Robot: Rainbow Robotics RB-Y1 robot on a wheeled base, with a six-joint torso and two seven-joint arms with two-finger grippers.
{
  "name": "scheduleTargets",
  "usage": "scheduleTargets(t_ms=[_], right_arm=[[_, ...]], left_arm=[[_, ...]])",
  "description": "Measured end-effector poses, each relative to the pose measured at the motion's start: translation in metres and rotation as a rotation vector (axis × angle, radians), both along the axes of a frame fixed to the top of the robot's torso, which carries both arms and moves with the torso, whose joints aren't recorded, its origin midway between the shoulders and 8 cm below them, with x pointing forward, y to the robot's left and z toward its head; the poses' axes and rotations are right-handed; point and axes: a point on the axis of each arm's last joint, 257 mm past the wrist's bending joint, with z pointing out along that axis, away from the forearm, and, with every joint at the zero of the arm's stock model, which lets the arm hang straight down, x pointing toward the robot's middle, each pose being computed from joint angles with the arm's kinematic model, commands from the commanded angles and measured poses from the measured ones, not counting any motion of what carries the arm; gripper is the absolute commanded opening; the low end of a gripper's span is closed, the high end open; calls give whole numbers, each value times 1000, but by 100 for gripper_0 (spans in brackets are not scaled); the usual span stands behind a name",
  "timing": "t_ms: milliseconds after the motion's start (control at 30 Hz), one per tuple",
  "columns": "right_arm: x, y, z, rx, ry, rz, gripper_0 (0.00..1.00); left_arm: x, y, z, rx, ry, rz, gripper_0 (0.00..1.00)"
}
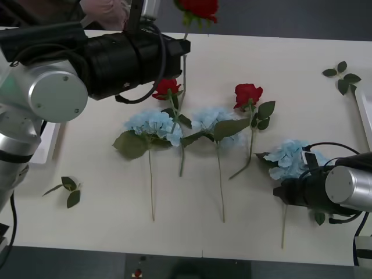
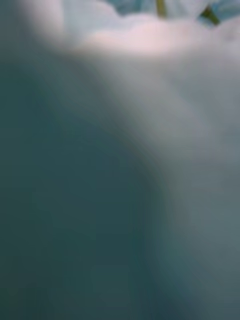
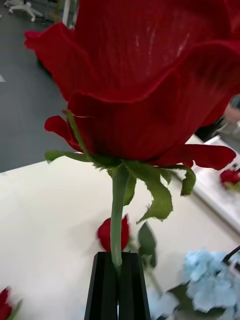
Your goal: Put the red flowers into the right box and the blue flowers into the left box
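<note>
- Red flowers are what we handle here; we judge them light, with soft cloth petals that will crush if pinched and a thin stem that bends, so the stem just under the bloom looks like the right place to take hold.
- Our left end effector [image 3: 118,272] is closed on exactly that spot of the lifted rose [image 1: 198,8]; its black fingers [image 3: 102,287] are pressed together with the green stem between them, and the bloom stands upright, raised over the far edge of the counter [image 1: 290,87].
- That rose shows deep red, ruffled petals over a ragged green calyx; two more red flowers [image 1: 248,94] lie on the counter among the blue flowers [image 1: 152,125], stems pointing toward us.
- Blue flowers look puffier, wider and just as light; we would take these by the stem too, since the pale clusters would squash.
- Our right end effector [image 1: 290,189] sits low at the rightmost blue cluster [image 1: 289,158]; whether it is open or closed we cannot tell.
- A pale edge of the right box [image 1: 365,110] lies at the counter's right side.
</note>
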Motion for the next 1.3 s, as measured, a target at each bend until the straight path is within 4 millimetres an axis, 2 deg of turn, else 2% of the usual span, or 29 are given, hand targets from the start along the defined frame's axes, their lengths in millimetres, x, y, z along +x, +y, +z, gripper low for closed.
scheduleTargets(t_ms=[33,67,133,167,200,233,267,300,333,433,600,700,900,1067,1300], right_arm=[[1,-1,0,-1,-6,-2,14],[3,-1,0,-4,-11,-4,13],[3,-4,0,-12,-13,-7,14],[3,-4,0,-14,-13,-7,20],[3,-4,0,-14,-13,-7,32],[3,-4,0,-14,-13,-6,65],[3,-4,0,-14,-13,-6,83],[3,-4,0,-14,-13,-5,96],[3,-4,1,-15,-15,-4,100],[6,-2,9,-15,-35,11,100],[7,7,37,14,-80,102,100],[6,1,56,11,-112,128,100],[10,-14,118,-34,-232,190,100],[12,-7,181,-58,-369,294,100],[24,-7,234,-200,-560,555,100]], left_arm=[[-1,-10,3,-15,4,-14,0],[-3,-21,6,-28,7,-29,0],[-6,-40,10,-41,11,-58,0],[-8,-49,12,-46,12,-72,0],[-10,-57,15,-51,13,-85,0],[-11,-65,18,-58,16,-97,0],[-13,-72,21,-64,18,-107,0],[-14,-78,23,-70,20,-117,0],[-15,-84,26,-75,21,-125,0],[-17,-97,33,-95,29,-144,0],[-25,-105,39,-157,85,-173,0],[-28,-110,43,-187,86,-182,0],[-32,-116,38,-177,90,-192,0],[-32,-116,38,-177,90,-192,0],[-32,-116,37,-177,91,-192,0]])
